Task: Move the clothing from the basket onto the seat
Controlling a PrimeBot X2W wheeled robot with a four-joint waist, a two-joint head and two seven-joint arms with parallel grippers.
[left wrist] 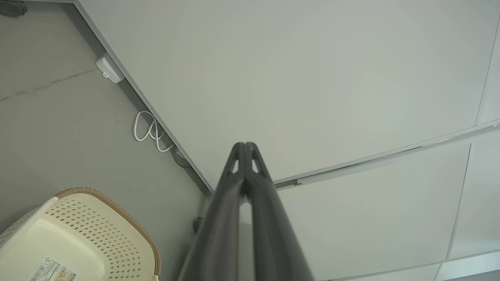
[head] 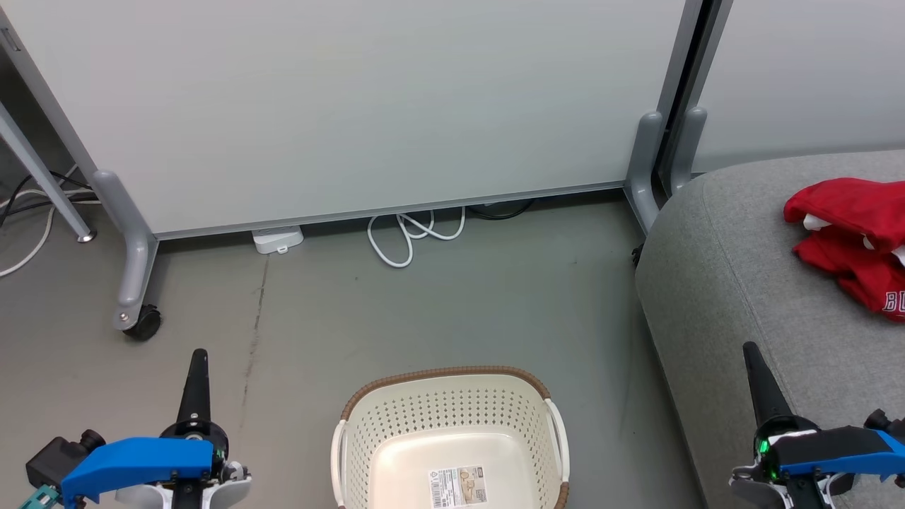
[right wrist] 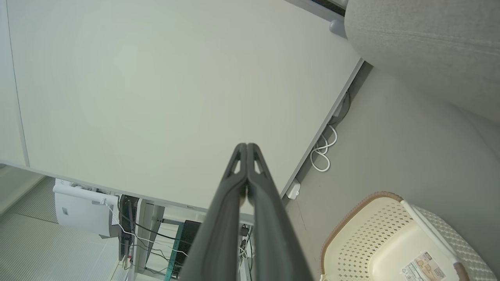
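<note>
red garments: heaped on the sofa near the head view's right edge, white lettering shown on one
laundry basket: set on the grey floor beside the sofa, a paper label seen on its bottom
left gripper: fingers pressed together, nothing pinched, held left of the basket
right gripper: fingers pressed together, nothing pinched, held over the sofa's edge, apart from the garments
</note>
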